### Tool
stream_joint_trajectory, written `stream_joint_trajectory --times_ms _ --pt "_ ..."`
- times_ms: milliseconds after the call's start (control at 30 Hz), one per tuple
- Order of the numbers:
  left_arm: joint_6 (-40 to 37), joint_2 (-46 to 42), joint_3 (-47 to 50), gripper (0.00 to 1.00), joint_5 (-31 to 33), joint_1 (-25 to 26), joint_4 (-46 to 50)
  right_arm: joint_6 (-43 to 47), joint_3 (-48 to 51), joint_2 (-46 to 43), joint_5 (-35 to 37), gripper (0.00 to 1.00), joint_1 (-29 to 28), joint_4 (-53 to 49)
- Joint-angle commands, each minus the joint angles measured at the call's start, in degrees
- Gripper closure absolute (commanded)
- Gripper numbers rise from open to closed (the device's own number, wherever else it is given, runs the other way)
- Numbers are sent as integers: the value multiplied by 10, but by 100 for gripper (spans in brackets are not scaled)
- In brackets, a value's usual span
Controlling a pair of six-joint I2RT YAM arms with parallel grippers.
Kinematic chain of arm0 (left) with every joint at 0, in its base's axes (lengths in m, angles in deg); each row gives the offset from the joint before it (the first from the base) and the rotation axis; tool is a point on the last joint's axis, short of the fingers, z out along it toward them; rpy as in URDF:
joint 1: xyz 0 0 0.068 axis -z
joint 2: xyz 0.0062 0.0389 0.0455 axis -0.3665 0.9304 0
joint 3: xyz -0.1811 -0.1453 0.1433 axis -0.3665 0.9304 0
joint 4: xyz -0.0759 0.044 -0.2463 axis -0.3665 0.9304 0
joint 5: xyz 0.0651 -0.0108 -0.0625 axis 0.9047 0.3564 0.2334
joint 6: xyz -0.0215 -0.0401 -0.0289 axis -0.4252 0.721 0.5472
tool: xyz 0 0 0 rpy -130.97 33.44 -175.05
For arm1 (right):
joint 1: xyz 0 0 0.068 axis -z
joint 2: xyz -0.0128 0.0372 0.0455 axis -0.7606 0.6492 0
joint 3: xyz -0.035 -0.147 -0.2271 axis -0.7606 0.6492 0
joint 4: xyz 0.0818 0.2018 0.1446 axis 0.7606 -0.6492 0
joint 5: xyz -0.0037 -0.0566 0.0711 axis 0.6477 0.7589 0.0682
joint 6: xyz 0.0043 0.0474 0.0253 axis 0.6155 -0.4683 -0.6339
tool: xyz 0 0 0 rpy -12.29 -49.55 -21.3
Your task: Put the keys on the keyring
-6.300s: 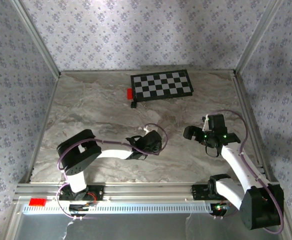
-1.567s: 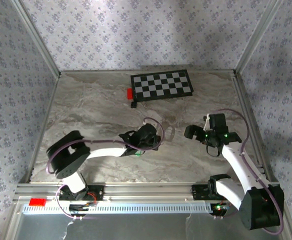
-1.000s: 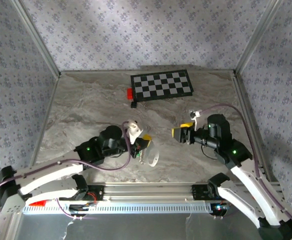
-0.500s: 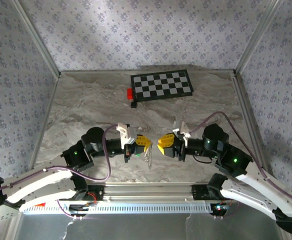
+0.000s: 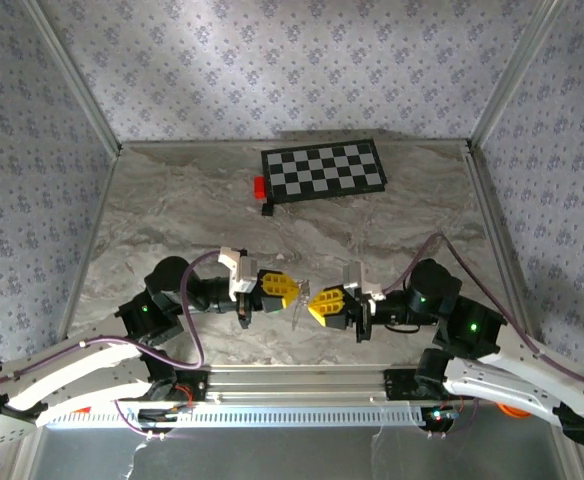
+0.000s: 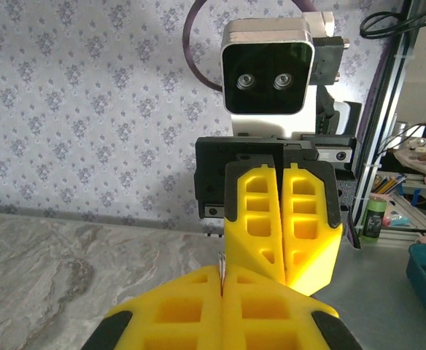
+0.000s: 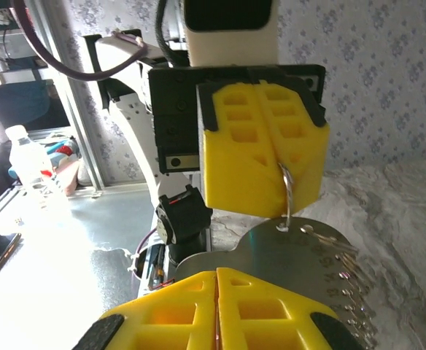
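My left gripper (image 5: 292, 291) and right gripper (image 5: 314, 305) meet tip to tip above the near middle of the marble table (image 5: 172, 220). The left gripper (image 7: 275, 204) is shut on the keyring (image 7: 289, 191), a thin grey ring hanging from its yellow pads. The ring's edge sticks up between those pads (image 6: 221, 267) in the left wrist view. My right gripper (image 7: 216, 273) is shut just short of a flat silvery key (image 7: 286, 255). The ring's lower end touches the key at its small hole. A short bead chain (image 7: 344, 275) lies against the key's right side. Facing me in the left wrist view, the right gripper (image 6: 285, 281) is closed.
A checkerboard (image 5: 324, 170) lies at the back of the table with a small red block (image 5: 259, 186) at its left end. Patterned walls and metal posts close in three sides. An aluminium rail (image 5: 292, 380) runs along the near edge.
Both arms swung in toward the near middle until the grippers face each other. The right gripper went from open to shut. The left closed on the ring.
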Motion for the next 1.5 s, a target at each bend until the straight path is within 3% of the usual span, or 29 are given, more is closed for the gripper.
stream_joint_trajectory --times_ms 0,367,933,1267,1467 --pt "12 -10 1 100 -25 3 -50 18 -13 -7 19 90 -15 31" --pt "8 -10 2 100 -36 8 -47 17 -6 -9 73 88 -39 63" --pt "0 -6 -2 100 -33 13 -40 3 -4 0 115 68 -39 73" --pt "-7 -4 -4 100 -17 16 -31 -3 -10 16 99 71 -40 69" --pt "-10 -3 -8 100 -14 17 -22 -5 -12 20 101 80 -39 68"
